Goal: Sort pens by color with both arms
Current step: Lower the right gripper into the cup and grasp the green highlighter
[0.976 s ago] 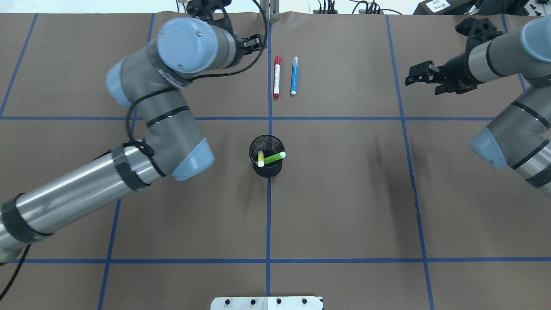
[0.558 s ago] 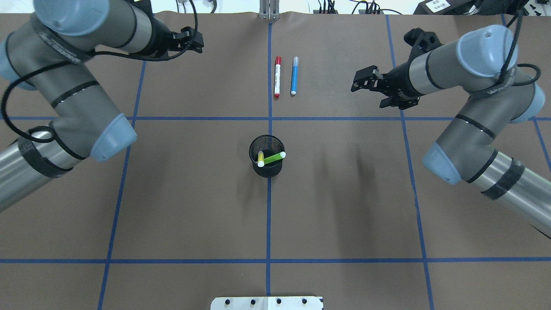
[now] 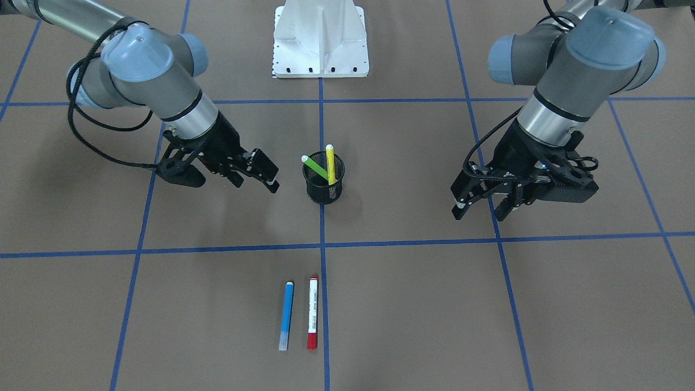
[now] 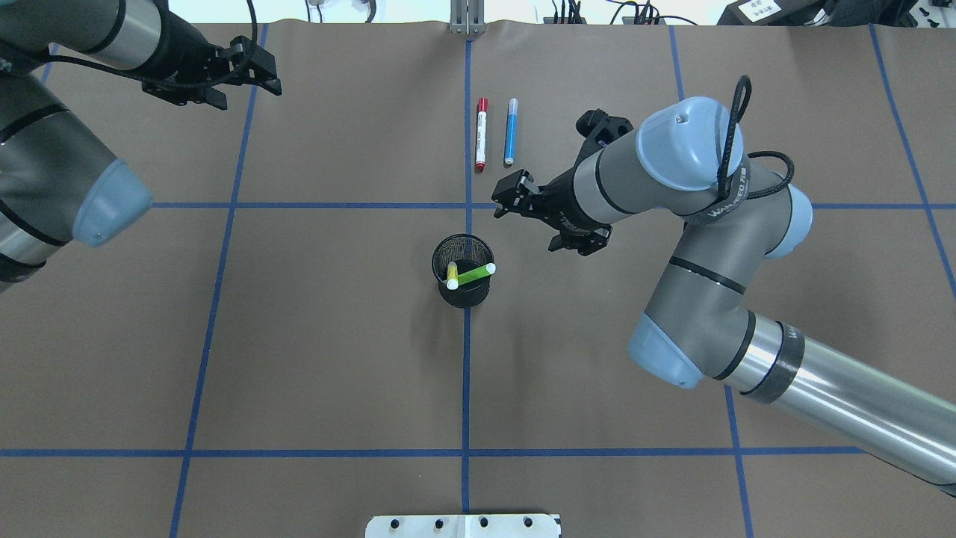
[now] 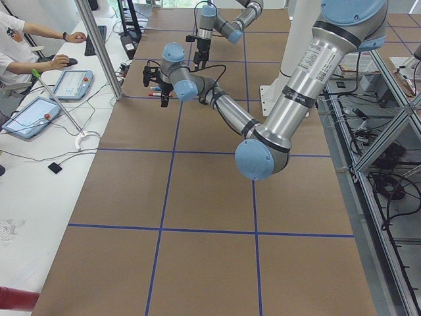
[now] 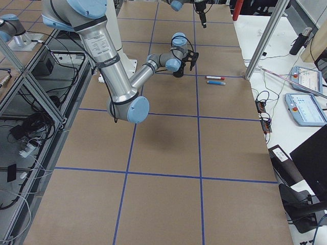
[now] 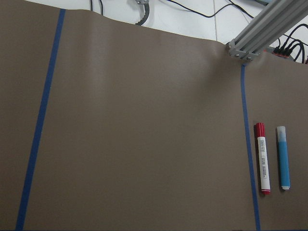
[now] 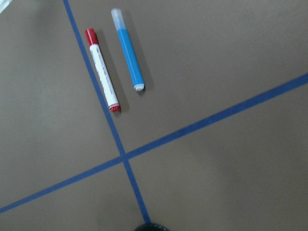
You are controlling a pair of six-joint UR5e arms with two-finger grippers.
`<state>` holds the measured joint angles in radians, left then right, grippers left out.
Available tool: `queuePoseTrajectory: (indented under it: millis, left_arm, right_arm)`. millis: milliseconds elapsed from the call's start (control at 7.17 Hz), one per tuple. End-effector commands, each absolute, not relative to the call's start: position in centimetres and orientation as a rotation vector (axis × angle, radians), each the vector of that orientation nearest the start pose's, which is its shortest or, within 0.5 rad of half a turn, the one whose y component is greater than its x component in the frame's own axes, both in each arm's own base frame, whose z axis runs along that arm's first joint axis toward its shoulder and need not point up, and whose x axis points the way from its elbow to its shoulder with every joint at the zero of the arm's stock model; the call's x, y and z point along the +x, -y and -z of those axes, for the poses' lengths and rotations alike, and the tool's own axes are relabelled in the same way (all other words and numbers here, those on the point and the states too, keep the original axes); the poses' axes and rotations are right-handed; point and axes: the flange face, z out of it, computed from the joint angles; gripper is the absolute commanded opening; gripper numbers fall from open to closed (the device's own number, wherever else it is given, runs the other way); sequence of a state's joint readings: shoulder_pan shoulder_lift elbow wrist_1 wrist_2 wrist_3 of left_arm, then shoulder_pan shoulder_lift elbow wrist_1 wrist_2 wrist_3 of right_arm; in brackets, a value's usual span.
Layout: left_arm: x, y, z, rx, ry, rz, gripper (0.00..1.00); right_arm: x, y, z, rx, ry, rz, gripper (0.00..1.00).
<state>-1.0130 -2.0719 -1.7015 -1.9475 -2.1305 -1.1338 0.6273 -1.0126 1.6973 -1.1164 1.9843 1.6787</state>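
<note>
Seen from overhead, the white-barrelled pen with red ends point(image 4: 481, 134) and the blue pen point(image 4: 510, 131) lie flat on the brown worktop point(image 4: 336, 351). They are side by side and parallel, just apart, with the blue one at 3 o'clock of the red-ended one. The red-ended pen runs along a blue tape line point(image 4: 467, 388).

The black mesh cup point(image 4: 441, 258) stands on that same line, at 6 o'clock of the pair and near the worktop's middle. In it are the green pen point(image 4: 473, 276) and the yellow pen point(image 4: 452, 273), each with a pale tip. The green one leans toward 3 o'clock and the yellow one stands steeper.

The right arm point(image 4: 672, 172) reaches in from 4 o'clock. Its jaws hang above the worktop at about 1 o'clock of the cup, between cup and blue pen, released and grasping nothing. The left arm point(image 4: 45, 172) is well apart at 10 o'clock, its jaws likewise spread and empty.
</note>
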Motion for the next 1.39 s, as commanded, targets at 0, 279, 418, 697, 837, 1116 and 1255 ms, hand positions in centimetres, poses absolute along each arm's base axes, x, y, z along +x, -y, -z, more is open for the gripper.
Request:
queuePoseTrajectory:
  millis: [0,279,418,697,837,1116,1255]
  left_arm:
    - [25.6,59.2,-27.7,0.232,-1.084,0.240,0.87]
    - [25.6,59.2,-27.6,0.233,-1.085,0.239,0.87]
    - [25.7,59.1,-27.6,0.232,-1.086,0.238,0.88]
    - [25.8,59.1,-27.7,0.229,-1.084,0.238,0.88]
    - [25.9,59.1,-27.8,0.227,-1.083,0.237,0.88]
    - [25.9,59.1,-27.8,0.227,-1.083,0.237,0.88]
    - [25.9,59.1,-27.8,0.227,-1.083,0.237,0.88]
  right_arm:
    - [-50.1,43.1,-22.1,-0.080,1.178,-0.339,0.92]
    - [-52.0,41.4,-22.4,-0.018,1.164,-0.308,0.78]
    - [-52.2,41.4,-22.0,-0.011,1.167,-0.310,0.71]
    - [-52.1,41.5,-21.8,0.006,1.173,-0.292,0.66]
    - [-51.7,42.2,-21.3,0.019,1.179,-0.295,0.66]
    - [-51.4,42.9,-20.7,0.042,1.184,-0.311,0.65]
    - [-51.7,43.0,-20.7,0.043,1.181,-0.313,0.65]
